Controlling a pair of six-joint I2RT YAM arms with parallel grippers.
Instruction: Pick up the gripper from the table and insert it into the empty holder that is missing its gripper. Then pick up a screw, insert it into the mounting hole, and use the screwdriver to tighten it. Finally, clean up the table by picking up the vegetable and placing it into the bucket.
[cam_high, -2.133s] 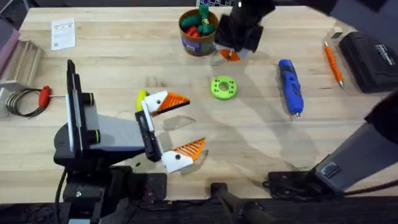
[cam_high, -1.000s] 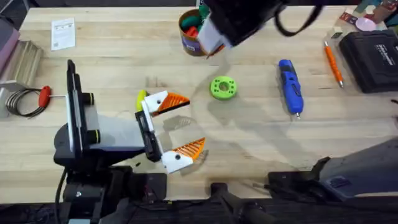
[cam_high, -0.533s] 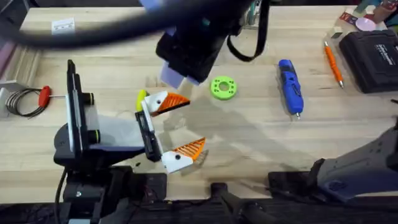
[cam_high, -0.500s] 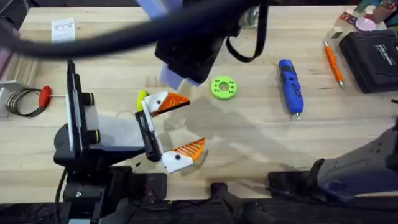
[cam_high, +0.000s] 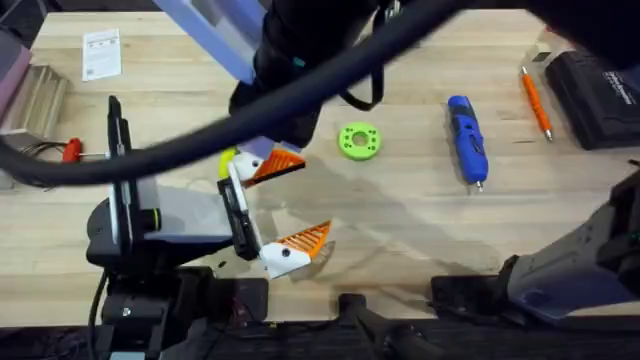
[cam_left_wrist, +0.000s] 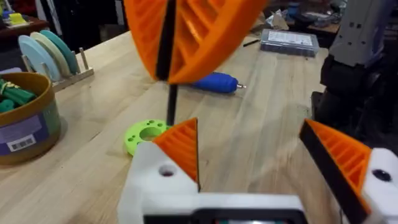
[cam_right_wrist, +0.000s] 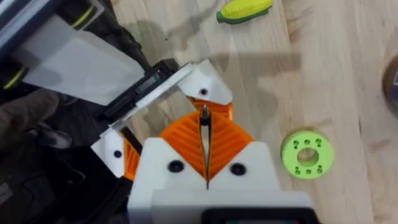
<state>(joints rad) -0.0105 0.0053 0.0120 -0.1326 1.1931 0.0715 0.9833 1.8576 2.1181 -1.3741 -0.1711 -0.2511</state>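
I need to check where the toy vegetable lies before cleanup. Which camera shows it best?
The right wrist view: the vegetable lies whole and unobstructed on the table. Overhead, just a yellow sliver peeks out beside the left gripper, under the blurred right arm. I can't make it out in the left wrist view.

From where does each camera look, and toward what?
Overhead: above the bases, looking down at the table; left end effector open, right arm blurred.
Left wrist: faces across to disc, screwdriver, bucket; own fingers below.
Right wrist: faces down on vegetable and left end effector; right end effector shut.
All three share the disc.
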